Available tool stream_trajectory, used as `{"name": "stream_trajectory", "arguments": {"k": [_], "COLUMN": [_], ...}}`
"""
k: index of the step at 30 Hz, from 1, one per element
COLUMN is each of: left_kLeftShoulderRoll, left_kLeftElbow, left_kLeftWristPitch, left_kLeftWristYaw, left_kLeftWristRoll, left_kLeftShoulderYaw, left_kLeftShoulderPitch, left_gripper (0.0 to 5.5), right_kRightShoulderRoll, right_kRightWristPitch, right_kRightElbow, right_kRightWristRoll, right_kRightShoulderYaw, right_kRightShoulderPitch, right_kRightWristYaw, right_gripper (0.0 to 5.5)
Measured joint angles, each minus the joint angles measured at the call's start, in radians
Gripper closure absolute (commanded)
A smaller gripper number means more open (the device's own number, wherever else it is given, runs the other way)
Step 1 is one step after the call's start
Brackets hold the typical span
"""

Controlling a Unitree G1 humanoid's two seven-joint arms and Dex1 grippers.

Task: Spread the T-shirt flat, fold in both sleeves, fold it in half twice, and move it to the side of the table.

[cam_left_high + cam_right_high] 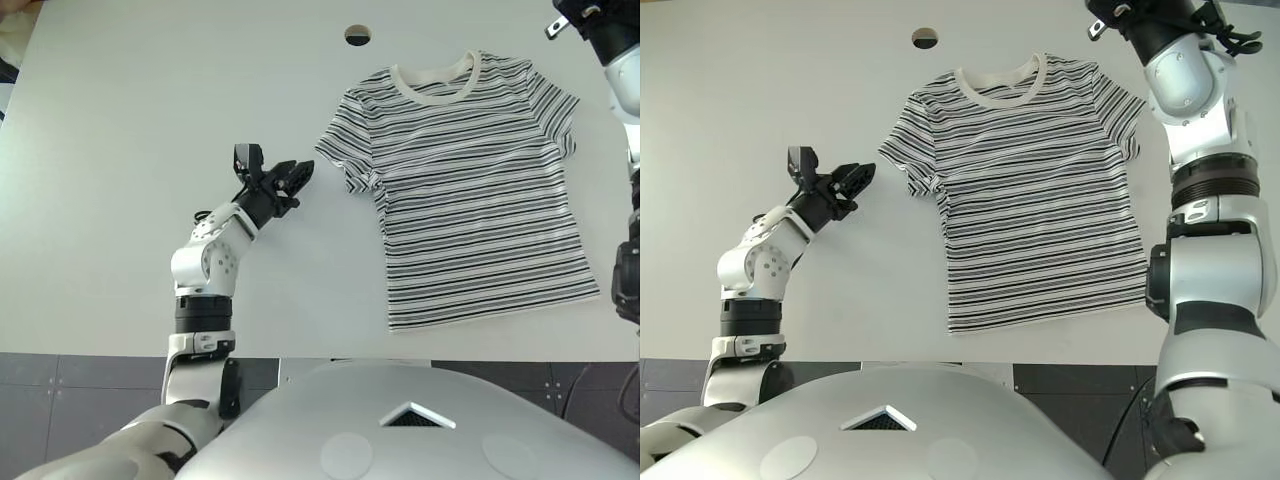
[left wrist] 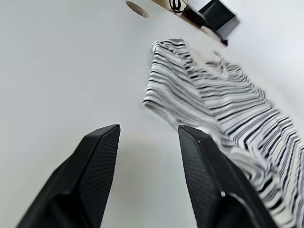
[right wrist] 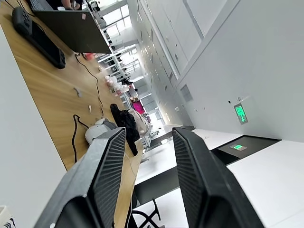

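A black-and-white striped T-shirt point(image 1: 470, 190) with a cream collar lies face up on the right half of the white table point(image 1: 130, 150), collar toward the far edge. Both sleeves are out to the sides, and the left sleeve point(image 1: 350, 140) is slightly curled at its hem. My left gripper point(image 1: 298, 178) stands open just above the table, a short way left of that sleeve, with nothing between its fingers point(image 2: 102, 156). My right gripper point(image 3: 148, 133) is open and empty, raised past the shirt's far right corner and pointing out into the room.
A round cable hole point(image 1: 357, 35) sits in the table near the far edge, left of the collar. Bare tabletop stretches across the left half. The table's front edge point(image 1: 300, 357) runs just below the shirt's hem.
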Motion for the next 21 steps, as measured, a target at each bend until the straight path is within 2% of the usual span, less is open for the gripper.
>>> {"name": "stream_trajectory", "arguments": {"k": [13,21], "left_kLeftShoulderRoll": [-0.066,-0.08], "left_kLeftElbow": [0.136,0.198], "left_kLeftWristPitch": [0.031,0.013], "left_kLeftWristYaw": [0.016,0.017], "left_kLeftWristRoll": [0.032,0.039], "left_kLeftShoulderYaw": [-0.025,0.0], "left_kLeftShoulderPitch": [-0.136,-0.165], "left_gripper": [3.25,4.59], "right_kRightShoulderRoll": [0.012,0.029], "right_kRightWristPitch": [0.015,0.018], "right_kRightElbow": [-0.05,-0.055], "right_kRightWristRoll": [0.001,0.0], "right_kRightShoulderYaw": [0.0,0.002], "right_kRightShoulderPitch": [0.039,0.048], "right_kRightWristYaw": [0.025,0.03], "right_gripper": [3.67,3.67]}}
